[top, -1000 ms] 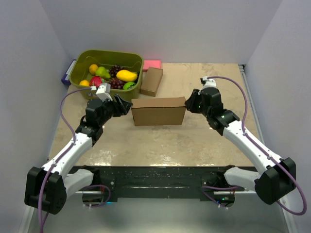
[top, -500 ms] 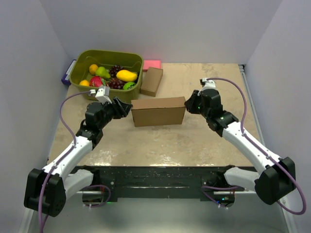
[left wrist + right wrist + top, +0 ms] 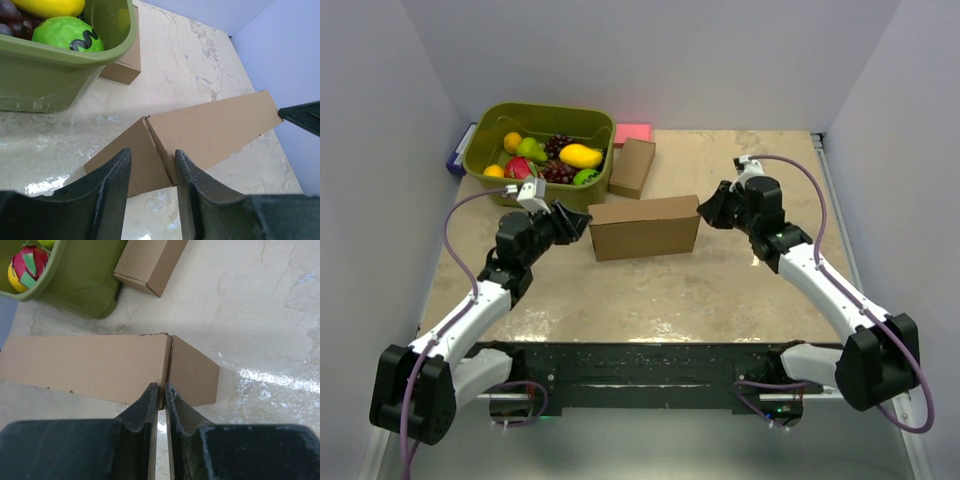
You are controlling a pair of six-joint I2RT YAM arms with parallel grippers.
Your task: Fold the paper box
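The paper box [image 3: 645,230] stands folded as a closed brown rectangular box in the middle of the table. It also shows in the left wrist view [image 3: 210,130] and in the right wrist view [image 3: 85,365]. My left gripper [image 3: 580,222] is open just off the box's left end, and its jaws frame that end's near corner [image 3: 150,152] without holding it. My right gripper [image 3: 703,210] is at the box's right end. Its jaws are nearly together, with the tips [image 3: 161,386] against the box's near right corner edge.
A green bin [image 3: 550,107] with toy fruit stands at the back left, close to my left gripper [image 3: 50,75]. A smaller brown cardboard box [image 3: 632,168] lies beside the bin, behind the paper box. A pink block [image 3: 633,132] lies at the back. Side walls stand close on both sides.
My right gripper has pushed slightly left and back against the box's right end, and the box has shifted a little left. My left gripper has barely moved.
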